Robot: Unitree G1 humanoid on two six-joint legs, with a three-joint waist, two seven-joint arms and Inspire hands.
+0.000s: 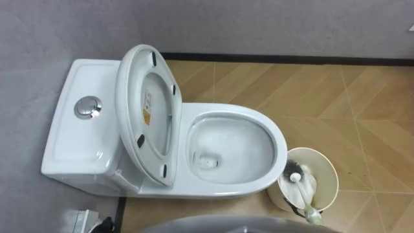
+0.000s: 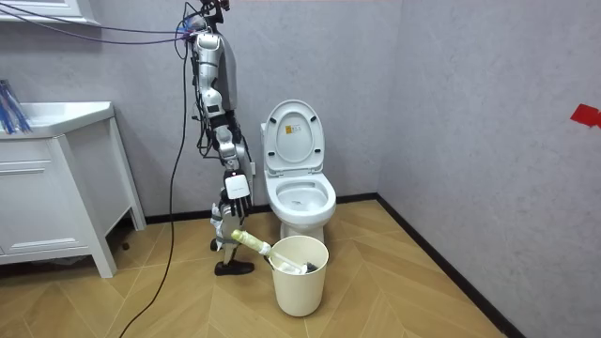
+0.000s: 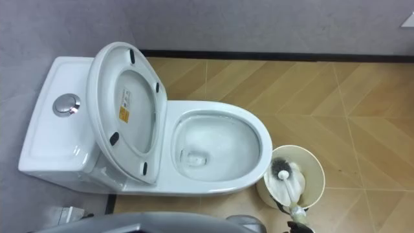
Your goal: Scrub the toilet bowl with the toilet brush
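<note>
Grey walls (image 2: 470, 113), herringbone wood floor (image 2: 404, 291), white cabinet (image 2: 47, 188).

wood-pattern floor (image 1: 362, 97): before me the toilet (image 1: 184, 139) stands on it, against the grey wall (image 1: 259, 26). cream bin (image 1: 331, 188) just beside the bowl's front, my right. white cabinet (image 2: 47, 207) well apart.

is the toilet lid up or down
Up: the lid leans back against the tank, leaving the bowl uncovered.

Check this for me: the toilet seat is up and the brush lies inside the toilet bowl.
Not quite: the brush rests head-down in the bucket beside the toilet, not in its bowl, as the left eye view shows. The seat is up.
</note>
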